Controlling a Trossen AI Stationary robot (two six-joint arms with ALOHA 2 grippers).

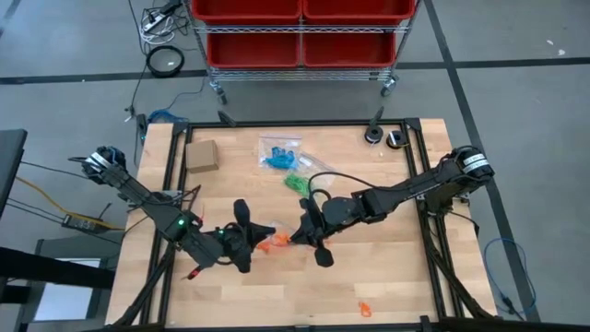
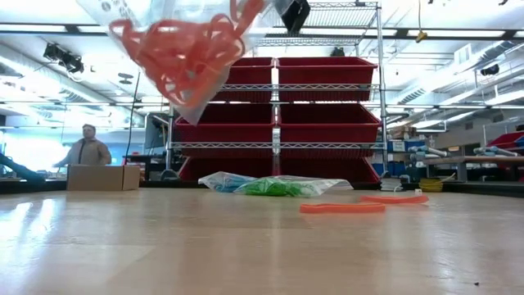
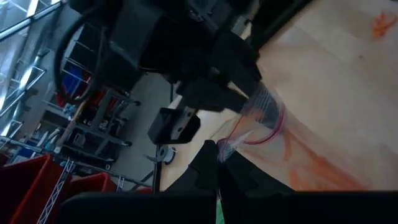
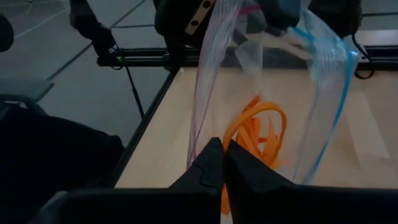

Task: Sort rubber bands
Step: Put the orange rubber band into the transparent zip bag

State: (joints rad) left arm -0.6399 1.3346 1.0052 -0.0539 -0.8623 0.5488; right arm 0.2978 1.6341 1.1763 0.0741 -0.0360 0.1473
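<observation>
Both sets of jaws are pressed together at the same clear zip bag (image 4: 267, 93): the right gripper (image 4: 222, 163) pinches an orange rubber band at its mouth, and the left gripper (image 3: 217, 152) pinches one edge of the film, so the bag hangs between them above the desk (image 1: 387, 267). Inside it sits a bundle of orange rubber bands (image 2: 184, 49), lifted clear of the wood in the low view. From above, the two grippers meet near the middle of the desk's near half, with the orange showing between them. I judge the sorting well along: orange is mostly bagged, and farther back a bag of green bands (image 1: 297, 183) and a bag of blue bands (image 1: 277, 157) lie side by side. What is left, by the look of it, are strays: one orange band (image 1: 365, 308) lies by the desk's near edge, and the low view shows two lying flat on the wood. Beyond them a small cardboard box (image 1: 201, 155) stands toward the far left.
</observation>
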